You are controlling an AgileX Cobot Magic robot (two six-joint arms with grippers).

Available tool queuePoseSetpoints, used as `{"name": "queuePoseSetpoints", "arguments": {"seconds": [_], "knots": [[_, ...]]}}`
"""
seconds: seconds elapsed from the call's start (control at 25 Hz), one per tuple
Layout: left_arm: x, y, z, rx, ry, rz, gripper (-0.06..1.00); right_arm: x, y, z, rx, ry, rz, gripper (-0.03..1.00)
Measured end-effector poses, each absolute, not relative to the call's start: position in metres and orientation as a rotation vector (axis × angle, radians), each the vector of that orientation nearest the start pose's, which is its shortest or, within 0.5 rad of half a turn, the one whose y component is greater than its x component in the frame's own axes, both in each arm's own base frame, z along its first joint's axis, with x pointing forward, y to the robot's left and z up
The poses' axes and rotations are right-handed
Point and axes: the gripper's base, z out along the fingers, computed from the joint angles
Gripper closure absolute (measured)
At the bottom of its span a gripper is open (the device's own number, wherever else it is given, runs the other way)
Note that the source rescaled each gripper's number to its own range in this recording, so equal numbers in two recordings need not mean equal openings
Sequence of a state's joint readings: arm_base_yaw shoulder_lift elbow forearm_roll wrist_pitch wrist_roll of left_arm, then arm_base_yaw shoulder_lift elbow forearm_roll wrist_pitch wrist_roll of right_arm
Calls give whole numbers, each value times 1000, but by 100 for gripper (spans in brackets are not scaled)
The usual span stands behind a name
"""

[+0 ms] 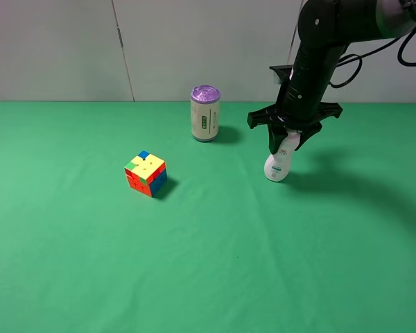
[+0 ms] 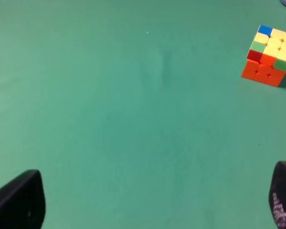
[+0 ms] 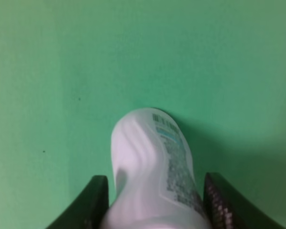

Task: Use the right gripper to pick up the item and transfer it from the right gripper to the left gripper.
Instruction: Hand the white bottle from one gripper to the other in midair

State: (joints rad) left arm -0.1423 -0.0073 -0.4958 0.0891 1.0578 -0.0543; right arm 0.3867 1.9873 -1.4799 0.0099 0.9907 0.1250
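Observation:
The item, a small white waisted bottle (image 1: 279, 166), hangs tilted with its cap end hidden inside my right gripper (image 1: 290, 142), which is shut on it. The bottle's rounded base is close to the green cloth, and I cannot tell whether they touch. The right wrist view shows the white body with its printed label (image 3: 152, 167) pinched between the two black fingers (image 3: 96, 198). My left gripper (image 2: 150, 200) appears only in the left wrist view. It is open over bare cloth, with nothing between its fingertips (image 2: 19, 200).
A multicoloured puzzle cube (image 1: 146, 173) (image 2: 269, 55) lies left of centre. A purple-lidded can (image 1: 205, 113) stands at the back, to the left of the right arm. Green cloth (image 1: 208, 263) covers the table, and a pale wall stands behind it.

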Motion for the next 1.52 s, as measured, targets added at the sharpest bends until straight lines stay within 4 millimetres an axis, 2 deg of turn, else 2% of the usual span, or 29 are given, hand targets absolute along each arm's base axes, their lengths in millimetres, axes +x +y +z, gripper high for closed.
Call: {"name": "queuePoseSetpoints", "arguments": {"seconds": [0.28, 0.4, 0.64, 0.8, 1.08, 1.16, 1.52], "knots": [[-5, 8, 277, 85, 2033, -17, -4, 372, 152, 199, -396, 2954, 77, 91], [-5, 8, 277, 85, 2033, -17, -4, 367, 153, 218, -425, 2917, 123, 91], [-5, 8, 277, 85, 2033, -17, -4, 351, 151, 268, -415, 2807, 270, 91], [-5, 8, 277, 85, 2033, -17, -4, 336, 141, 287, -401, 2710, 388, 91], [-5, 8, 277, 85, 2033, -17, -4, 302, 112, 292, -303, 2579, 602, 91], [-5, 8, 277, 85, 2033, -17, -4, 295, 107, 287, -272, 2547, 650, 91], [-5, 8, 277, 85, 2033, -17, -4, 277, 114, 259, -235, 2428, 918, 91]]}}
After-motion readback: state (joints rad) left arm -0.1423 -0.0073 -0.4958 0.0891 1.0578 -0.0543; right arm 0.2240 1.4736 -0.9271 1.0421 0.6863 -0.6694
